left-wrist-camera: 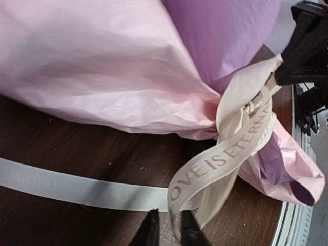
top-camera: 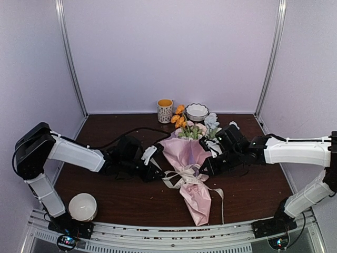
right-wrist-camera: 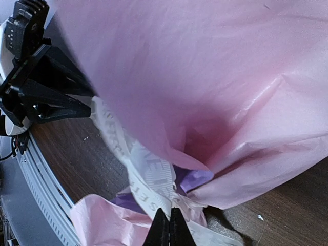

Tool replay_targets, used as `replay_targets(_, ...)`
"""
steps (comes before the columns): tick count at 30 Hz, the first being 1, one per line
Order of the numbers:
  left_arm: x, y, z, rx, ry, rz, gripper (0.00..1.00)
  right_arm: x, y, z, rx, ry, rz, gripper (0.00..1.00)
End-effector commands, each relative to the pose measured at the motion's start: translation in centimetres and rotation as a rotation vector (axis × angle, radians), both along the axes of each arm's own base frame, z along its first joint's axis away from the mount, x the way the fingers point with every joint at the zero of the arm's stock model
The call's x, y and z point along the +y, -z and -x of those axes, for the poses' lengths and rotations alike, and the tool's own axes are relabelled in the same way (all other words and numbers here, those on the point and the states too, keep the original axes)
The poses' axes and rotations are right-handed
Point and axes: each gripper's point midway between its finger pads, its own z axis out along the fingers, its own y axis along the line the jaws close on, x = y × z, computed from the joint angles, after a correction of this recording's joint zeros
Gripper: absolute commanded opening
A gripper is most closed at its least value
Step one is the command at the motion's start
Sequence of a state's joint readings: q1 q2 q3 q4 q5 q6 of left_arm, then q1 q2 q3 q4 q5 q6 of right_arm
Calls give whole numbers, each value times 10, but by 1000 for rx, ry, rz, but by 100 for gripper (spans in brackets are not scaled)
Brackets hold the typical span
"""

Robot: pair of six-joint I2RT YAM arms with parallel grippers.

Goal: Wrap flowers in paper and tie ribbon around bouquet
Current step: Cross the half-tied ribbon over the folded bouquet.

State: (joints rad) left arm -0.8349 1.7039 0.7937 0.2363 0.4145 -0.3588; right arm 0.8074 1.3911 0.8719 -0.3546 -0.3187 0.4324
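- Step in hand: tying. The wrap looks done; the cone-shaped bouquet of pink crinkly paper and mixed white, blue and orange flowers [top-camera: 185, 150] lies on the dark wooden table [top-camera: 253, 190].
- Flat cream-beige ribbon with printed lettering [left-wrist-camera: 225, 159] sits knotted round the bouquet's narrow waist, loops and tails beside it.
- Left gripper [left-wrist-camera: 169, 229], left of the bouquet waist: jaws a slit apart at a ribbon loop; cannot tell if pinching.
- Right gripper [right-wrist-camera: 167, 225], right of the waist: jaws pressed together on the ribbon.
- Next, my guess: move the left gripper inward over the waist to the ribbon by the right gripper to snug the bow without dragging the cone.
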Motion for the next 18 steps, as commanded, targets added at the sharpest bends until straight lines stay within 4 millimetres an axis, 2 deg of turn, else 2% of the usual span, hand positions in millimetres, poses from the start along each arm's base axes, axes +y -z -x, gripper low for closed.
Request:
replay_targets(1, 13, 1, -1, -29, -32, -54, 48, 7, -4, 9, -2, -57, -33, 0)
replay_targets(3, 15, -27, -4, -134, -44, 13, 56, 9, -4, 10, -1, -64, -45, 0)
replay_targets(6, 17, -68, -5, -369, -32, 60, 58, 13, -9, 11, -2, -77, -73, 0)
replay_targets(7, 13, -80, -4, -470, -6, 49, 56, 14, -10, 11, -4, -79, -80, 0)
replay_targets(9, -5, -94, 11, -633, 133, -6, 55, 15, -10, 10, -4, -75, -88, 0)
replay_targets(10, -17, -98, 20, -712, 215, -37, 55, 15, -10, 10, 1, -70, -89, 0)
replay_targets(13, -43, -88, 35, -895, 413, -141, 63, 13, -10, 8, 6, -58, -93, 0)
replay_targets(15, -55, -79, 33, -978, 460, -187, 67, 11, -9, 7, 9, -51, -96, 0)
replay_targets(18, -78, -78, 24, -1051, 492, -204, 68, 13, -6, 8, 29, -57, -120, 0)
